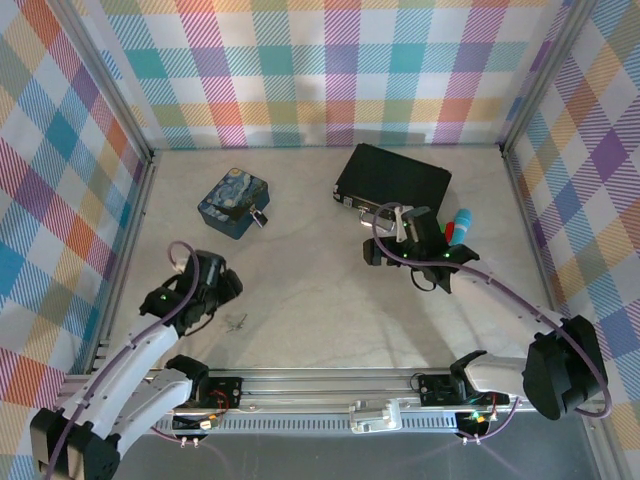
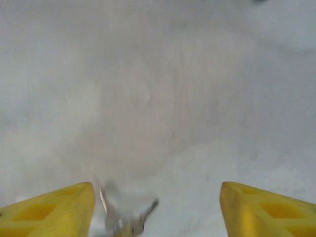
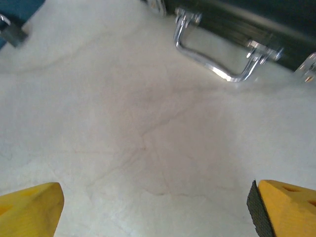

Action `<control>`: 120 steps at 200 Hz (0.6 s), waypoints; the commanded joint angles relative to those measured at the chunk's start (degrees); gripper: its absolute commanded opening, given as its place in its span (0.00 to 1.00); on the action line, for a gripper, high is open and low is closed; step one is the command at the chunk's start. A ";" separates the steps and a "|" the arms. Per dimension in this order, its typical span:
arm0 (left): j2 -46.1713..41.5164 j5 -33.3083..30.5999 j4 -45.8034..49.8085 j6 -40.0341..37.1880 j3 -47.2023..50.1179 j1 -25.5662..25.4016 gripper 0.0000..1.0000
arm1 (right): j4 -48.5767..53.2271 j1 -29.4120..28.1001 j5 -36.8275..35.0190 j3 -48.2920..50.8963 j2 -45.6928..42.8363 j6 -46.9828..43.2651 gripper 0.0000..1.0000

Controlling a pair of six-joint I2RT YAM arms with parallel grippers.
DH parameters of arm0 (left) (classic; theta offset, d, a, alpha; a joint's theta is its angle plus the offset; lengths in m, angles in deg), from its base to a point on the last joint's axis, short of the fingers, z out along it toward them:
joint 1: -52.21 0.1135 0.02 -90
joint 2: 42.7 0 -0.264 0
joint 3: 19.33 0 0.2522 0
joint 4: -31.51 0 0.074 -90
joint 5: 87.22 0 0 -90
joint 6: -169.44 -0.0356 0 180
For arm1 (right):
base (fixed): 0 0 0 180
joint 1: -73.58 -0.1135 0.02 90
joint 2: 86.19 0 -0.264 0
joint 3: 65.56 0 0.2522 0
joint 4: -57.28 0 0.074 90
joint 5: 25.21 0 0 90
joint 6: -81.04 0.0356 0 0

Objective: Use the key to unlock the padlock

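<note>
Judged as the pick-up step: on the surface (image 1: 330,310), blue tin (image 1: 230,200) far left, right hand (image 3: 155,197) wide apart and idle, left hand (image 2: 157,202) well above the table with fingers (image 2: 49,210) apart, nothing clamped; padlock (image 1: 259,217) at the tin's corner, key (image 2: 126,217) lying on the table below the left fingers; next, move over the key and lower to it, close gently, then lift.

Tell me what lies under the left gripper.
The key lies on the pale table beneath the left gripper, seen between its yellow fingers, close to one. The key's near end is cut off in the wrist view.
</note>
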State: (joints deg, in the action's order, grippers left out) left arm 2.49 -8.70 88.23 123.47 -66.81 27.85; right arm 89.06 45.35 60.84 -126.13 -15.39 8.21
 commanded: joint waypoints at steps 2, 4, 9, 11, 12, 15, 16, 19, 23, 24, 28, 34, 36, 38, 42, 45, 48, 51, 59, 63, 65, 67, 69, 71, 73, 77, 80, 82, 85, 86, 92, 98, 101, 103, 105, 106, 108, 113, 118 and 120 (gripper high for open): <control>-0.90 -0.11 6.64 12.72 3.87 -6.40 0.60 | 4.19 -0.25 0.76 -2.89 1.65 1.49 0.99; -0.85 -0.47 6.59 13.27 4.04 -6.97 0.59 | 4.34 -0.25 0.77 -3.01 1.69 1.40 0.99; -0.53 -1.16 6.53 14.52 4.51 -8.46 0.59 | 4.63 -0.25 0.74 -3.09 1.92 1.25 0.99; -0.30 -1.45 6.46 14.84 4.70 -8.83 0.58 | 4.80 -0.25 0.77 -3.15 2.09 1.19 0.99; -0.20 -1.58 6.49 15.11 4.75 -9.15 0.58 | 4.86 -0.25 0.78 -3.18 2.12 1.15 0.99; 0.10 -1.98 6.38 15.72 4.98 -9.86 0.58 | 4.97 -0.25 0.93 -3.29 2.22 1.12 0.99; 0.22 -2.01 6.36 15.86 5.02 -10.11 0.57 | 4.99 -0.25 0.95 -3.29 2.31 1.07 0.99; 0.48 -2.34 6.23 16.41 5.12 -10.70 0.57 | 5.26 -0.25 1.14 -3.43 2.43 1.03 0.99; 1.03 -2.69 5.91 16.85 5.15 -11.40 0.57 | 5.54 -0.25 1.34 -3.60 2.57 0.96 0.99; 1.17 -2.76 5.86 16.99 5.19 -11.49 0.56 | 5.58 -0.25 1.37 -3.62 2.62 0.90 0.99; 1.84 -3.33 5.60 17.32 5.26 -12.28 0.55 | 5.87 -0.25 1.58 -3.86 2.79 0.90 0.99; 2.87 -4.05 5.10 17.93 5.32 -13.19 0.53 | 6.37 -0.25 1.95 -4.07 3.01 0.87 0.99; 3.23 -4.24 5.00 18.09 5.33 -13.37 0.52 | 6.56 -0.25 2.02 -4.17 3.02 0.79 0.99; 3.57 -4.46 4.78 18.26 5.33 -13.59 0.51 | 6.67 -0.25 2.14 -4.21 3.09 0.72 0.99; 4.29 -4.81 4.36 18.57 5.34 -13.96 0.49 | 6.99 -0.29 2.21 -4.30 3.31 0.56 0.99; 4.78 -5.05 3.88 18.63 5.45 -14.16 0.47 | 7.19 -0.25 2.18 -4.46 3.43 0.50 0.99; 5.34 -5.12 3.36 18.63 5.43 -14.34 0.46 | 7.47 -0.25 2.22 -4.63 3.58 0.45 0.99; 6.06 -5.12 2.83 18.56 5.39 -14.43 0.45 | 7.86 -0.25 2.07 -4.81 3.74 0.37 0.99; 7.58 -5.50 1.25 18.45 5.30 -14.72 0.45 | 8.59 -0.25 1.60 -5.18 3.98 -0.06 0.99; 8.44 -5.69 0.57 18.46 5.20 -14.87 0.44 | 9.00 -0.25 1.33 -5.36 4.10 -0.32 0.99; 8.82 -5.79 0.20 18.46 5.23 -14.98 0.44 | 9.17 -0.25 1.27 -5.44 4.08 -0.50 0.99; 9.21 -5.86 -0.07 18.42 5.17 -15.05 0.44 | 9.32 -0.25 1.19 -5.52 4.19 -0.63 0.99; 9.63 -5.95 -0.55 18.34 5.15 -15.13 0.44 | 9.51 -0.29 1.08 -5.58 4.17 -0.75 0.99; 10.15 -5.92 -0.98 18.28 5.09 -15.18 0.44 | 9.60 -0.26 1.08 -5.62 4.17 -0.89 0.99; 10.59 -6.05 -1.37 18.15 5.07 -15.25 0.43 | 9.76 -0.25 1.01 -5.72 4.17 -1.01 0.99; 11.44 -5.98 -2.17 18.13 5.06 -15.35 0.43 | 10.07 -0.25 0.93 -5.90 4.17 -1.27 0.99; 12.16 -5.92 -2.70 18.11 5.06 -15.44 0.42 | 10.21 -0.26 0.88 -6.00 4.12 -1.42 0.99; 12.65 -5.92 -2.97 18.11 5.06 -15.52 0.42 | 10.33 -0.25 0.78 -6.06 4.15 -1.43 0.99; 13.35 -5.75 -3.58 18.11 5.06 -15.66 0.42 | 10.49 -0.25 0.80 -6.22 4.14 -1.60 0.99; 13.43 -5.66 -3.76 18.11 5.06 -15.69 0.41 | 10.48 -0.25 0.84 -6.25 4.15 -1.65 0.99; 14.99 -5.42 -4.83 18.26 5.06 -15.95 0.41 | 10.80 -0.25 0.58 -6.51 3.93 -1.97 0.99; 16.23 -4.98 -5.78 18.52 5.14 -16.23 0.41 | 11.13 -0.24 0.19 -6.78 3.81 -2.08 0.99; 16.99 -4.80 -6.23 18.73 5.11 -16.45 0.40 | 11.31 -0.25 0.04 -6.87 3.67 -2.10 0.99; 17.47 -4.63 -6.51 18.86 5.14 -16.56 0.40 | 11.33 -0.25 -0.15 -6.95 3.60 -2.13 0.99; 17.94 -4.47 -6.84 19.00 5.15 -16.79 0.40 | 11.40 -0.23 -0.24 -7.02 3.52 -2.18 0.99; 18.15 -4.45 -7.02 19.08 5.15 -16.82 0.40 | 11.50 -0.24 -0.21 -7.04 3.49 -2.25 0.99; 18.52 -4.25 -7.36 19.08 5.15 -17.05 0.40 | 11.57 -0.22 -0.32 -7.13 3.43 -2.28 0.99; 19.54 -3.87 -8.35 19.40 5.07 -17.62 0.40 | 11.59 -0.25 -0.51 -7.21 3.13 -2.37 0.99; 20.49 -3.52 -9.36 19.82 4.91 -18.28 0.40 | 11.68 -0.25 -0.73 -7.32 2.86 -2.43 0.99; 20.78 -3.47 -9.73 20.07 4.76 -18.56 0.40 | 11.66 -0.25 -0.78 -7.33 2.78 -2.41 0.99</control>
State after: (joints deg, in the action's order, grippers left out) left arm 19.84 -12.79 83.86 141.16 -61.78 11.72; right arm 98.61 45.26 61.17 -131.22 -11.71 7.21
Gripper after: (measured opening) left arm 0.405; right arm 0.990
